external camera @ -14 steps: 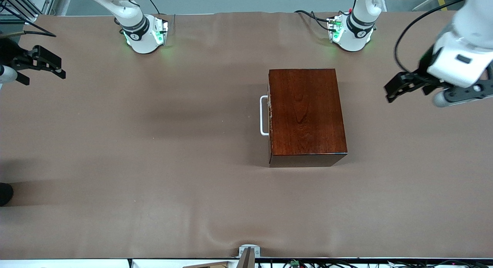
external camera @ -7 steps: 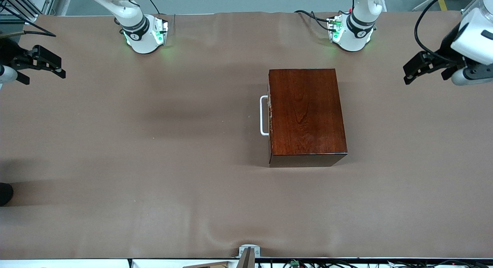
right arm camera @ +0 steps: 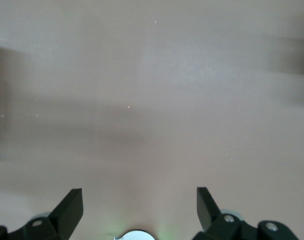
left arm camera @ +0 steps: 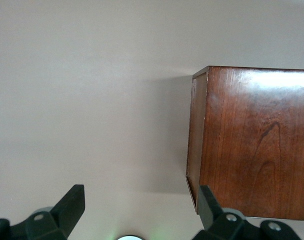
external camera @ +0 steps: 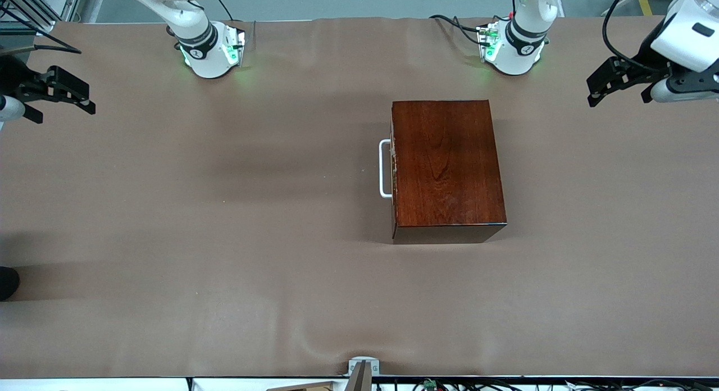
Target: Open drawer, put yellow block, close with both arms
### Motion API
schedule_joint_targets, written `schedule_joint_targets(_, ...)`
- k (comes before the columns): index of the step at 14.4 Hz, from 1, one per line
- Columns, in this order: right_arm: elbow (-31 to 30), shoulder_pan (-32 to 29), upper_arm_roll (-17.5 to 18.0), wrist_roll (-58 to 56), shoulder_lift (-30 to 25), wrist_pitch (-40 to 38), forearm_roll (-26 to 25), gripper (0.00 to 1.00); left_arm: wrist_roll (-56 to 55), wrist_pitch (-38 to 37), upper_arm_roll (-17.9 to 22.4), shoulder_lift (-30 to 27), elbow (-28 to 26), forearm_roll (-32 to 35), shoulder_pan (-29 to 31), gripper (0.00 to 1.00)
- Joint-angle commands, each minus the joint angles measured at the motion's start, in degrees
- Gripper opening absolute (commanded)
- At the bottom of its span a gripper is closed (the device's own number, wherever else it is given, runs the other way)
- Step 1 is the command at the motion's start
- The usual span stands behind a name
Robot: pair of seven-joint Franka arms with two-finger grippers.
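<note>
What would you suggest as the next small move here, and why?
Probably bring the right gripper, open over bare table at its end, toward the white handle on the shut drawer. No yellow block shows, and the left gripper, also open, is off past the wooden box, away from the handle.

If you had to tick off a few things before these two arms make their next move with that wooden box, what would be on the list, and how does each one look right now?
1. Drawer shut, white handle facing the right arm's end of the table: ok.
2. Handle free of anything in its way: ok.
3. Left gripper open and holding nothing, over the table's left-arm end, apart from the wooden box: ok.
4. Right gripper open and holding nothing, over the table's right-arm end: ok.
5. Yellow block in sight: not ok, no view shows it.
6. Yellow block already inside the shut drawer: cannot tell.
</note>
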Motion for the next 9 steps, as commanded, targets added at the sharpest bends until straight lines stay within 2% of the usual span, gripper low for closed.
schedule_joint_targets(1, 0.5, -0.6, 0.3, -0.7, -0.1, -0.6, -0.5, 1.00, 1.2, 0.5, -0.9, -0.2, 0.8, -1.0, 1.3, 1.00)
schedule_joint_targets(9, 0.5, -0.6, 0.3, -0.8, -0.1, -0.5, -0.5, 1.00, 1.5, -0.8, -0.9, 0.4, 1.7, -0.1, 1.3, 1.00)
